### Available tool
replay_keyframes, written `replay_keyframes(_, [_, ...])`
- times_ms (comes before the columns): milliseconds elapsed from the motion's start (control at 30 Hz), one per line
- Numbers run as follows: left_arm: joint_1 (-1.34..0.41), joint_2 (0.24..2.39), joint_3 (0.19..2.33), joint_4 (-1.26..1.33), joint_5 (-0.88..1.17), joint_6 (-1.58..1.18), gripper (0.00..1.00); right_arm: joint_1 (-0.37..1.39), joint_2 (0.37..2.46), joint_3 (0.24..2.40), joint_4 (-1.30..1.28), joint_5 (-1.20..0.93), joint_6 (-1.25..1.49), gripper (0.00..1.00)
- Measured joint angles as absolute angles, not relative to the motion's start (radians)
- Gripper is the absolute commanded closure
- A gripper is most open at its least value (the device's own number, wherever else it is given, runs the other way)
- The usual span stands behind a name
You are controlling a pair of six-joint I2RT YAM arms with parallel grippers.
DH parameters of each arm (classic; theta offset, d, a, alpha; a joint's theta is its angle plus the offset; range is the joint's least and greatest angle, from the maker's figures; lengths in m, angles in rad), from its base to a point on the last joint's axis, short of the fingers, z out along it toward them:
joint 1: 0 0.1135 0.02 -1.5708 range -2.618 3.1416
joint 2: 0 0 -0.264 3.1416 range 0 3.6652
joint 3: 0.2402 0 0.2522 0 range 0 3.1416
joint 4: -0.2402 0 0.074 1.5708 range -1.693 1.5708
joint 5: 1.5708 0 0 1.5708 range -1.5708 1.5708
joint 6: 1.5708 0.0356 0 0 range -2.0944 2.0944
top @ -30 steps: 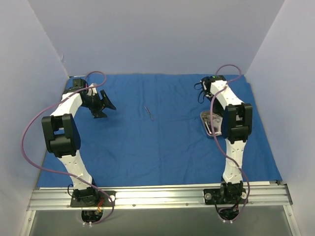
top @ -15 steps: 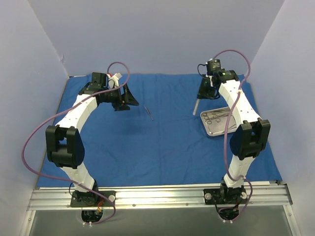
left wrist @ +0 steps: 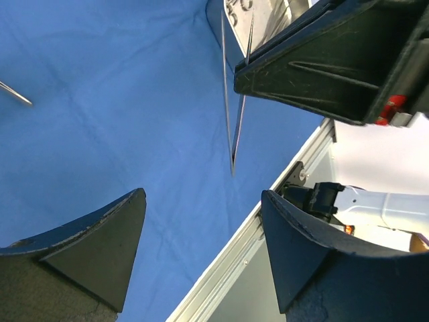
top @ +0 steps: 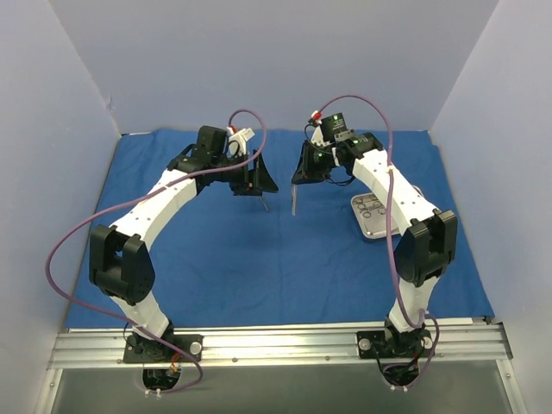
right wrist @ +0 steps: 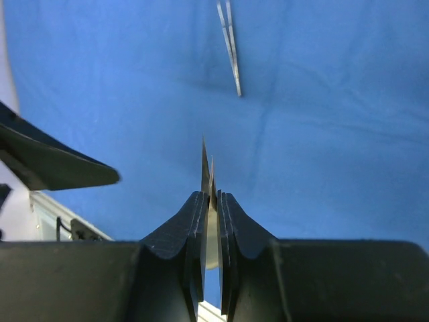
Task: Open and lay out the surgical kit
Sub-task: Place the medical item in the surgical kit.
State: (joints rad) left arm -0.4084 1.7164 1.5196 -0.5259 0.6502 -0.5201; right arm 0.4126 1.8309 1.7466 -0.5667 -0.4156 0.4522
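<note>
The royal-blue cloth (top: 259, 276) lies spread flat over the table. My right gripper (top: 300, 172) hovers over its far middle, shut on a thin silver instrument (top: 294, 200) that hangs joined end down; in the right wrist view the blades (right wrist: 206, 161) stick out past the closed jaws. My left gripper (top: 259, 183) stands open and empty just to the left of it, facing the hanging instrument (left wrist: 231, 127). A second silver instrument (top: 264, 204) lies on the cloth under the two grippers. The steel tray (top: 364, 226) sits at the right with more instruments in it, partly hidden by the right arm.
An aluminium rail (top: 276, 341) carrying both arm bases runs along the near edge. White walls close in the left, back and right. Purple cables loop over both arms. The right gripper's body (left wrist: 335, 60) fills the left wrist view's upper right.
Both arms have swung in towards the middle. The right gripper has carried the instrument left, away from the tray. The left gripper has moved right, up beside it, still open.
</note>
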Motion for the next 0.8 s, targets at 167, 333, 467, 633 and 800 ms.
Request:
replay_keyframes(167, [-0.470,1.717,1.540,-0.530,0.572,-0.536,0.23,0.414,1.845,1.797,-0.583,-0.433,0.452,1.00])
replay_keyframes(333, [-0.540,1.717,1.583,-0.533,0.492,-0.542,0.25,0.413,1.845,1.803,-0.588,-0.453,0.455,1.00])
replay_keyframes(467, [-0.556,1.718,1.600,-0.535,0.462,-0.542,0.27,0.414,1.845,1.803,-0.588,-0.463,0.460,1.00])
replay_keyframes(633, [-0.558,1.747,1.627,-0.540,0.437,-0.538,0.30,0.417,1.845,1.803,-0.587,-0.476,0.474,1.00])
replay_keyframes(800, [-0.572,1.780,1.641,-0.554,0.413,-0.528,0.44,0.427,1.845,1.803,-0.587,-0.485,0.486,1.00])
